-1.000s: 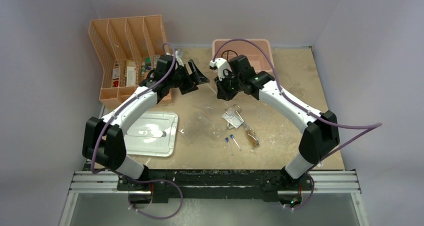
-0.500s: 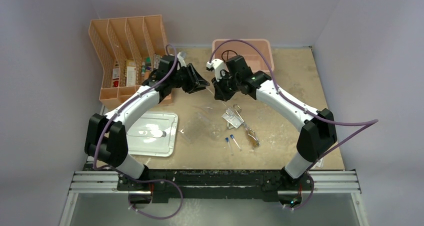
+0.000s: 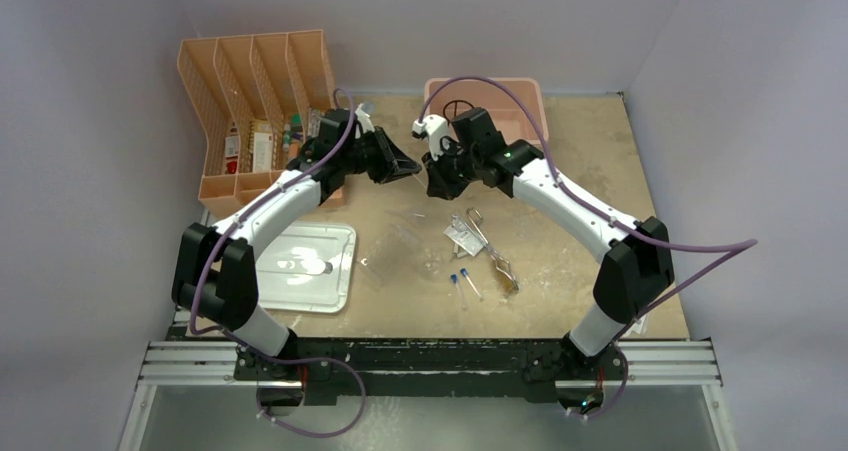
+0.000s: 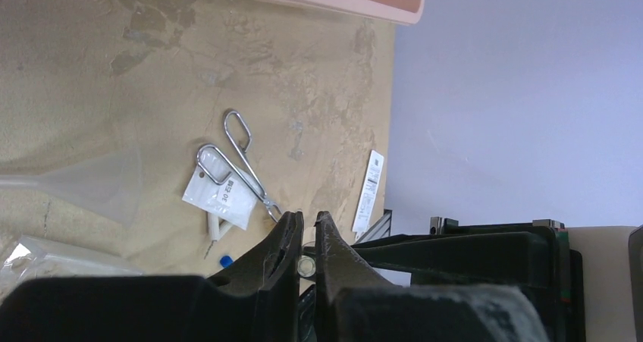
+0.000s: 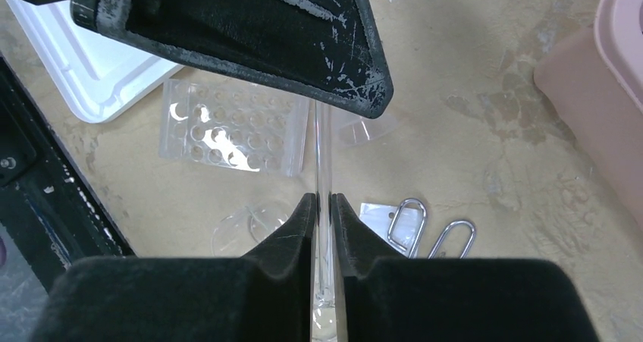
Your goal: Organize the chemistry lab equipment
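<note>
A thin clear glass rod (image 5: pixel 323 152) hangs in the air between both grippers, over the back middle of the table. My right gripper (image 5: pixel 323 199) (image 3: pixel 433 174) is shut on its shaft. My left gripper (image 4: pixel 307 221) (image 3: pixel 408 167) faces it, tip to tip, shut on the rod's round end (image 4: pixel 306 266). Below lie the metal tongs (image 3: pixel 478 226) (image 4: pixel 235 156) on a small white packet, two blue-capped vials (image 3: pixel 462 284), a brush (image 3: pixel 503 271), a clear well tray (image 5: pixel 235 126) and a small glass dish (image 5: pixel 246 224).
A clear funnel (image 4: pixel 98 183) lies near the tray. The pink bin (image 3: pixel 520 106) at the back holds the black ring tripod (image 3: pixel 458 108). A peach file rack (image 3: pixel 255 81) stands back left. A flat white lid (image 3: pixel 305 266) lies front left.
My left gripper has swung in toward the right one and closed from wide open onto the rod's end. The right gripper has shifted slightly left, still holding the rod.
</note>
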You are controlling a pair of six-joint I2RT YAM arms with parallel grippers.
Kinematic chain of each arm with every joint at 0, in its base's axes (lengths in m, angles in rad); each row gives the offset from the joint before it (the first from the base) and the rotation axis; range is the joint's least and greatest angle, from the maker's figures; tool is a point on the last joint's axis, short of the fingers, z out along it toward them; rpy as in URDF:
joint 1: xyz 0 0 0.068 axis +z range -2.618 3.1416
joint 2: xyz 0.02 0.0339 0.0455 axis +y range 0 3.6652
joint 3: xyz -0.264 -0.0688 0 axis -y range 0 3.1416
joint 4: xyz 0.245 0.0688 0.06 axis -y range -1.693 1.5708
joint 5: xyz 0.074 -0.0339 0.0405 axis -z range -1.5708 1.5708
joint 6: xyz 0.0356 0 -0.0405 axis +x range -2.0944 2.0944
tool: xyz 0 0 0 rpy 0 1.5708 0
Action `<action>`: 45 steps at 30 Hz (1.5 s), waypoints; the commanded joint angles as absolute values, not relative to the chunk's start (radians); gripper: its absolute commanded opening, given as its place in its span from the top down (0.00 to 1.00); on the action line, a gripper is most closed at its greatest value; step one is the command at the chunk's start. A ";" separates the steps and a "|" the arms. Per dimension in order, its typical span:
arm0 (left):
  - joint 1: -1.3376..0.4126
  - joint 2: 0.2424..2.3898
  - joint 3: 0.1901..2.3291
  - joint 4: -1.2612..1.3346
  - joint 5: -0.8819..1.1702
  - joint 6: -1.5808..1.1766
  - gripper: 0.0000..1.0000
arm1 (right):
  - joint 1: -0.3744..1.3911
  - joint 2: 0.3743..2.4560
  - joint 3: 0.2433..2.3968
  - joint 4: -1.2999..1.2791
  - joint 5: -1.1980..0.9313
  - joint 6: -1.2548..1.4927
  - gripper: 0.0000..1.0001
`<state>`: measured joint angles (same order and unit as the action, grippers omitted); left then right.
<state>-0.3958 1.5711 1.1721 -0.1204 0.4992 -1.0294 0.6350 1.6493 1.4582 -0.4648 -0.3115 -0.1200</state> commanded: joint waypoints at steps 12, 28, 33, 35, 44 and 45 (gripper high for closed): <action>-0.381 1.467 1.155 0.117 0.362 -1.140 1.00 | 0.637 1.449 1.479 -0.286 -0.144 0.458 0.36; -0.411 1.436 1.127 0.542 0.048 -1.314 1.00 | 0.492 1.358 1.407 -0.146 0.003 1.517 0.44; -0.425 1.456 1.137 0.664 0.034 -1.281 1.00 | 0.490 1.430 1.503 -0.136 0.019 1.654 0.45; -0.437 1.467 1.144 0.673 0.011 -1.242 1.00 | 0.492 1.463 1.556 -0.113 0.074 1.684 0.46; -0.476 1.511 1.163 0.742 -0.061 -1.128 1.00 | 0.496 1.600 1.728 -0.257 0.162 1.801 0.50; -0.477 1.514 1.160 0.755 -0.069 -1.126 1.00 | 0.496 1.612 1.742 -0.270 0.160 1.806 0.51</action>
<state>-0.4641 1.5070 1.1114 0.6437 -0.0147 -1.1984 0.4938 1.5814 1.6688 -0.2256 0.0948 1.7252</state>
